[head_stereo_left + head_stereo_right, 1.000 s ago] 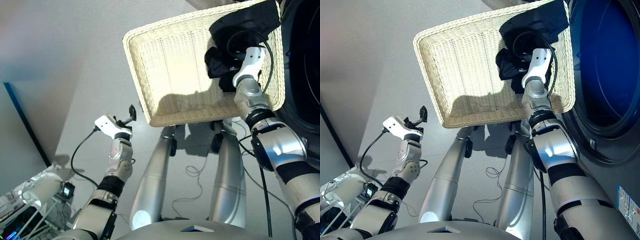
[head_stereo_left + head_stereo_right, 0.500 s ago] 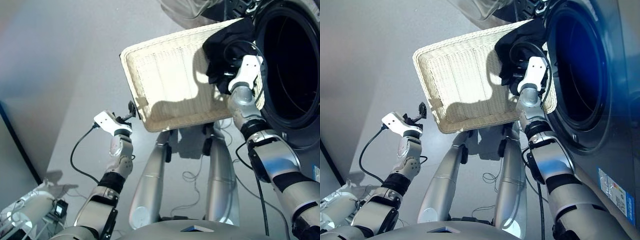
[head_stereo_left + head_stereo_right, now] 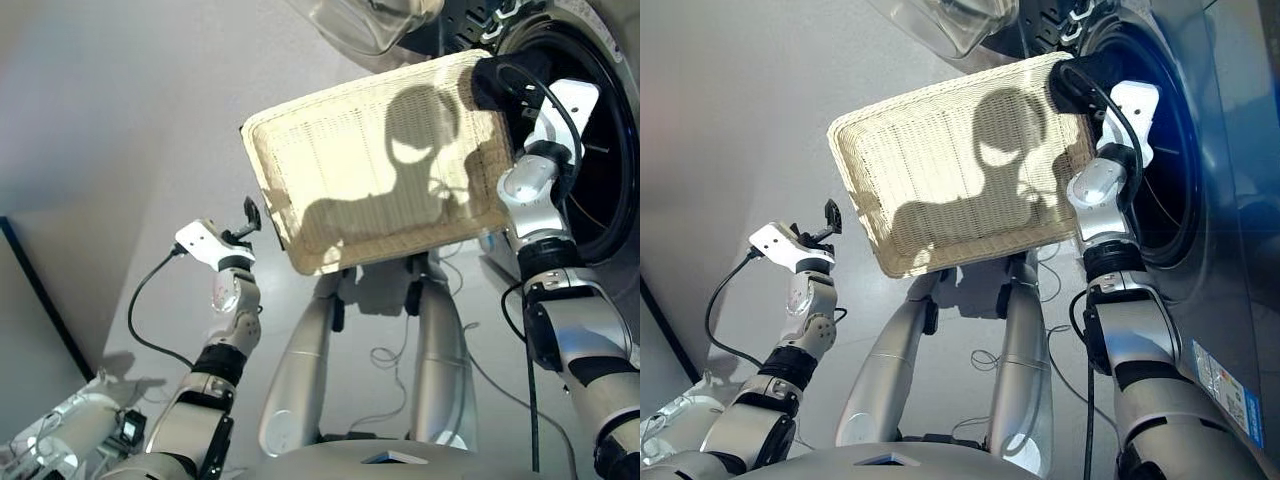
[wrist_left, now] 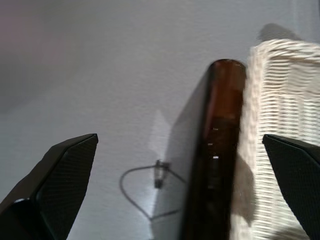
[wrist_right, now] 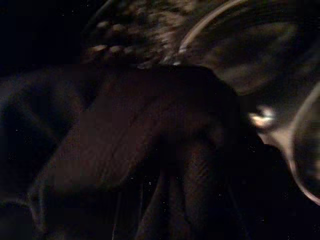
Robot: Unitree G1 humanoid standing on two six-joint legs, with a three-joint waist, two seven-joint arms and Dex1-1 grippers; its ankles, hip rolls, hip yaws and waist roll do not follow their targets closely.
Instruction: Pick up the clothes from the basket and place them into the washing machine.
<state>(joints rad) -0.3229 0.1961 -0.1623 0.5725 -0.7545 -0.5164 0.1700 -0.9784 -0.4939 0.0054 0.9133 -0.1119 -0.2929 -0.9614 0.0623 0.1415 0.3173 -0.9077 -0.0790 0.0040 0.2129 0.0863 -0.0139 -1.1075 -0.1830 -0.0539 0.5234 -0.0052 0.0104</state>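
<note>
From the head views you see the basket [image 3: 380, 160] lying with nothing inside but the shadow of your head and shoulders; its far right corner sits just beside the washing machine [image 3: 1200, 150] opening. Your right gripper [image 3: 497, 80] is up at that corner, at the mouth of the drum, with a dark garment [image 3: 492, 78] bunched at its tip. The porthole door [image 3: 365, 22] is swung open above the basket's far edge. Your left gripper [image 3: 249, 213] hangs off the basket's left edge, near the rim but apart from it, carrying nothing.

In the left wrist view your two fingers [image 4: 60, 175] stand wide apart, released, with the floor between them; the wicker rim [image 4: 280, 100] and a dark brown bar [image 4: 220, 145] beside it are ahead.

In the right wrist view dark cloth [image 5: 140, 160] fills nearly everything, with a curved glint of the drum [image 5: 250, 60] behind it. You cannot tell from any view whether the right jaws are clenched on the cloth.
</note>
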